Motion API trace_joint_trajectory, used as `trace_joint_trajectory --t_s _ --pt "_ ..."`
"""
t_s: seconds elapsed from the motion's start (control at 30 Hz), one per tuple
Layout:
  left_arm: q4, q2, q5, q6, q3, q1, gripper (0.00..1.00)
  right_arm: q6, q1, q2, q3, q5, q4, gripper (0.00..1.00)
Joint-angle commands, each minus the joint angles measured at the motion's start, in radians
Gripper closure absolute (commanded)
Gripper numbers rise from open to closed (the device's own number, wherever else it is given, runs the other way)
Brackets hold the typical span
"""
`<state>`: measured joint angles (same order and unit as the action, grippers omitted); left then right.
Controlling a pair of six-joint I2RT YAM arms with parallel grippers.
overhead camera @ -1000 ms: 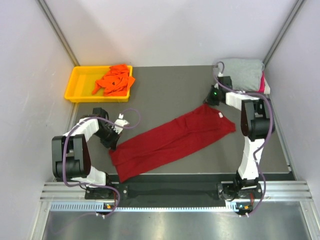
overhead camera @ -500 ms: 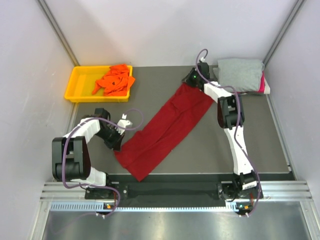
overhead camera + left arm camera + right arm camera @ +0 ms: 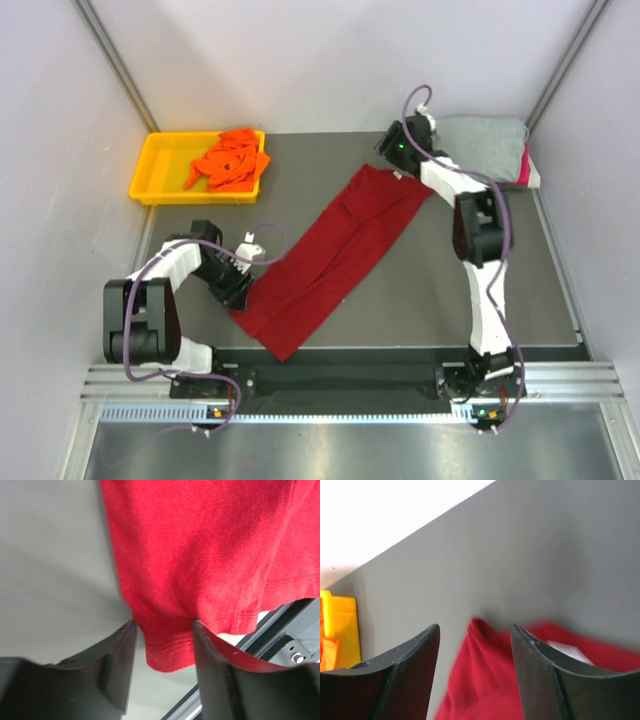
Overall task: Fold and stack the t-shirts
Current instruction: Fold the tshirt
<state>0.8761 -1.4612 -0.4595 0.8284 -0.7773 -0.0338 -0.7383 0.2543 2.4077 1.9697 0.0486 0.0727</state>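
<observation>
Dark red t-shirt (image 3: pixel 330 255): one item, lying flat as a long narrow strip on the table (image 3: pixel 440 290). It runs diagonally from the near left, close to the table's front edge, to the far right of centre. The hem end (image 3: pixel 170 652) is at the near left; the end bearing a white label (image 3: pixel 567 652) is at the far right.

Left gripper (image 3: pixel 240 285): low on the table at the shirt's near-left end. In the left wrist view its fingers (image 3: pixel 117 665) are opening, with the stitched hem lying loosely between them.

Right gripper (image 3: pixel 393 157): at the far end of the strip, just beyond the cloth. In the right wrist view its fingers (image 3: pixel 410 660) stand spread, with nothing between them. The shirt's tip lies on the table below.

Orange t-shirt (image 3: pixel 228 160): crumpled, inside the yellow tray (image 3: pixel 150 178) at the far left corner of the table.

Grey t-shirt (image 3: pixel 485 145): folded, at the far right corner, just beside the right gripper.

Pink t-shirt (image 3: pixel 523 168): under the grey one, only an edge showing at its right side.
</observation>
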Motion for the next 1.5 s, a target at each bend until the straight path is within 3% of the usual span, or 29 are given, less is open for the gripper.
trace_joint_trajectory --t_s 0.0,0.07,0.13,0.33,0.43,0.53,0.7,0.77,0.8,0.87,0.97,1.1,1.13,1.3,1.33,1.37,1.47 --pt "0.014 0.051 0.016 -0.028 -0.028 0.002 0.45 0.099 -0.032 -0.332 -0.225 -0.171 -0.004 0.41" --pt "0.024 0.056 0.019 -0.038 -0.057 -0.002 0.44 0.088 -0.05 -0.474 -0.439 -0.239 -0.031 0.44" --pt "0.038 0.061 0.001 -0.031 -0.086 -0.005 0.44 0.071 -0.062 -0.565 -0.547 -0.285 -0.033 0.49" --pt "0.011 -0.004 -0.041 -0.072 -0.148 0.006 0.42 -0.059 -0.139 -0.619 -0.854 -0.225 -0.146 0.64" --pt "0.009 -0.047 -0.003 -0.049 -0.125 0.06 0.39 -0.07 -0.161 -0.564 -0.846 -0.138 -0.2 0.63" --pt "-0.097 -0.054 0.103 -0.061 -0.051 0.124 0.39 -0.069 -0.162 -0.48 -0.771 -0.079 -0.182 0.62" --pt "-0.109 -0.105 0.102 -0.087 -0.042 0.178 0.43 -0.116 -0.17 -0.394 -0.746 -0.056 -0.197 0.66" --pt "-0.111 -0.122 0.107 -0.086 -0.031 0.205 0.53 -0.127 -0.171 -0.357 -0.703 0.0 -0.198 0.72" --pt "-0.098 -0.126 0.098 -0.08 -0.025 0.24 0.58 -0.131 -0.171 -0.313 -0.684 0.017 -0.201 0.84" --pt "-0.086 -0.126 0.082 -0.052 -0.008 0.282 0.71 -0.154 -0.171 -0.271 -0.623 0.066 -0.208 0.93" --pt "-0.063 -0.114 0.015 -0.02 0.007 0.359 0.75 -0.197 -0.167 -0.176 -0.502 0.13 -0.221 1.0" --pt "0.0 -0.111 -0.099 0.017 -0.026 0.489 0.73 -0.222 -0.153 0.006 -0.249 0.168 -0.165 1.0" --pt "-0.002 -0.117 -0.125 0.008 -0.036 0.517 0.72 -0.22 -0.147 0.042 -0.118 0.166 -0.124 1.0" --pt "-0.13 -0.195 -0.143 -0.121 -0.146 0.64 0.65 -0.277 -0.092 0.287 0.262 0.181 -0.074 0.96" --pt "-0.14 -0.23 -0.148 -0.159 -0.166 0.643 0.59 -0.289 -0.089 0.3 0.311 0.18 -0.076 0.93" --pt "-0.125 -0.243 -0.168 -0.163 -0.186 0.643 0.56 -0.299 -0.089 0.3 0.31 0.178 -0.077 0.78" --pt "-0.08 -0.205 -0.163 -0.146 -0.201 0.641 0.45 -0.248 -0.099 0.182 0.206 0.111 -0.016 0.53"
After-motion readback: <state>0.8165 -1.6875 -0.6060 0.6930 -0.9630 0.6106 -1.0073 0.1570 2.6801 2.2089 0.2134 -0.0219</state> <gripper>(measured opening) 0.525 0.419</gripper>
